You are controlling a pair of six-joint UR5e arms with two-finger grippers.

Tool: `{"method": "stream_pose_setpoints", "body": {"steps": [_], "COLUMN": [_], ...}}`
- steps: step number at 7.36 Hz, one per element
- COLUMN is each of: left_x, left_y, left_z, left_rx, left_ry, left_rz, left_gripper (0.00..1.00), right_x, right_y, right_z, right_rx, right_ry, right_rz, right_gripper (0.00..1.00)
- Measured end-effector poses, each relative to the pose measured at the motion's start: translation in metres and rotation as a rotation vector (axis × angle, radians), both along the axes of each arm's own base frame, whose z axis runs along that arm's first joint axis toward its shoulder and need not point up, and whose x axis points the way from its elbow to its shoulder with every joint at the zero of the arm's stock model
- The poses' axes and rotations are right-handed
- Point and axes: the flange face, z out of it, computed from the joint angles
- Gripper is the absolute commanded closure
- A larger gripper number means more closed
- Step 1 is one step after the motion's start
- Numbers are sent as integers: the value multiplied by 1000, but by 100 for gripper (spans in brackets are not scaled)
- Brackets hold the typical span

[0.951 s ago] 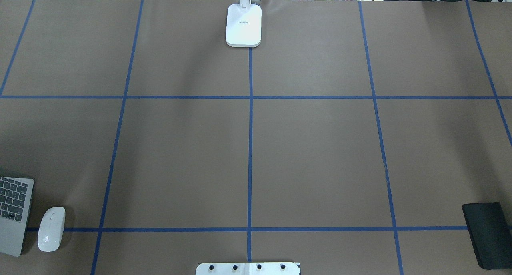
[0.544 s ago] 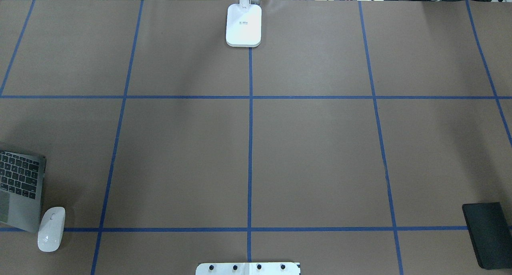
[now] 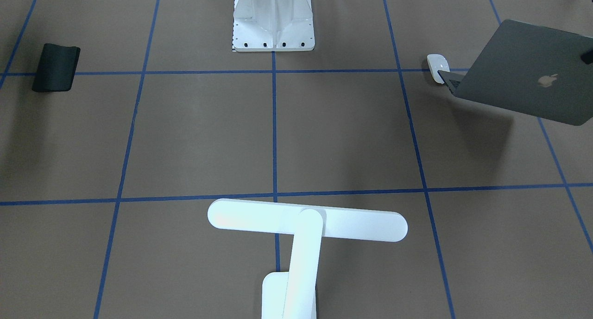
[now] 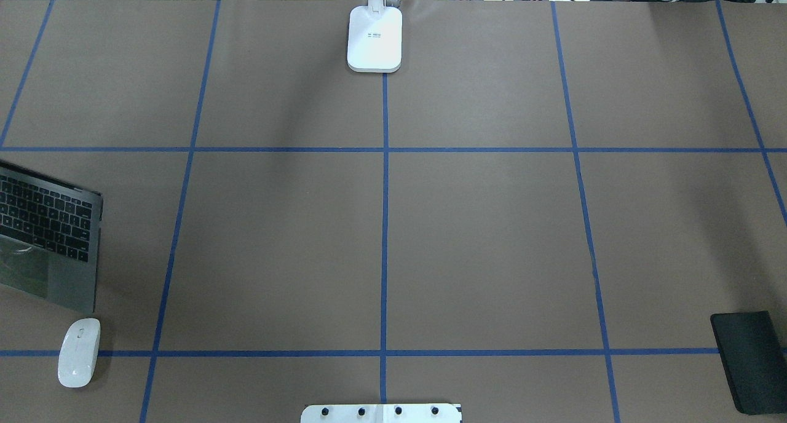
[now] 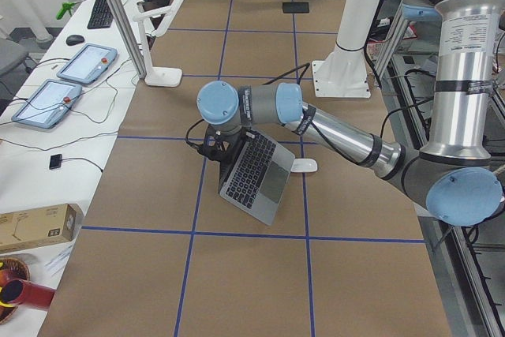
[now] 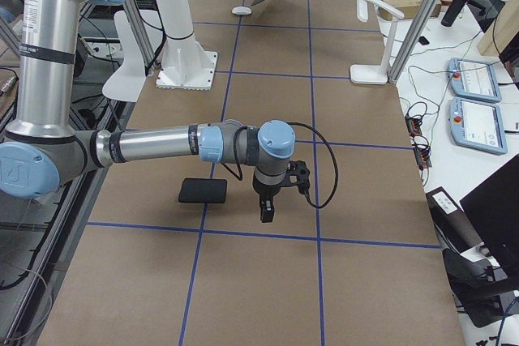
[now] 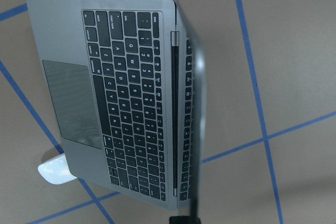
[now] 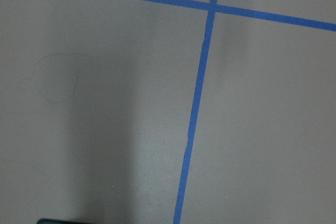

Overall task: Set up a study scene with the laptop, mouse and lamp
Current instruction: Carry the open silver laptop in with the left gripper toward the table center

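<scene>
Left claw [image 5: 213,146] is clamped on the edge of the open lid of the laptop [image 4: 52,238] and holds it tilted above the tabletop [image 4: 486,245] at the robot's left end, keyboard towards the robot. Near its closest corner, the mouse [image 4: 79,352] lies across a blue tape line. The lamp [image 3: 305,224] stands upright at the far middle edge. Right claw [image 6: 268,210] hangs over the brown paper near the black mat [image 6: 203,190]; whether it is wide or narrow cannot be told.

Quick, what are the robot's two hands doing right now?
Left gripper: shut on the laptop, at its lid.
Right gripper: cannot tell whether open or shut.
</scene>
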Motion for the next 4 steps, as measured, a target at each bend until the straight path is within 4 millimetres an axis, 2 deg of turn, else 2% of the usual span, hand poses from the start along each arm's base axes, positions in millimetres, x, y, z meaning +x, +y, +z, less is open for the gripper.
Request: {"method": "stream_pose_setpoints", "body": {"steps": [2, 4], "left_x": [5, 36], "left_y": [-27, -44], "left_z": [-45, -88], "left_rx": [-53, -104], "left_ry": [4, 72], "left_rz": [-25, -3], "left_gripper": [100, 100], "right_x": [0, 1], "right_y": [1, 5], "right_z": [3, 6], "right_rx": [-5, -13], "right_ry": [3, 6], "right_rz": [0, -1], "right_gripper": [0, 0]}}
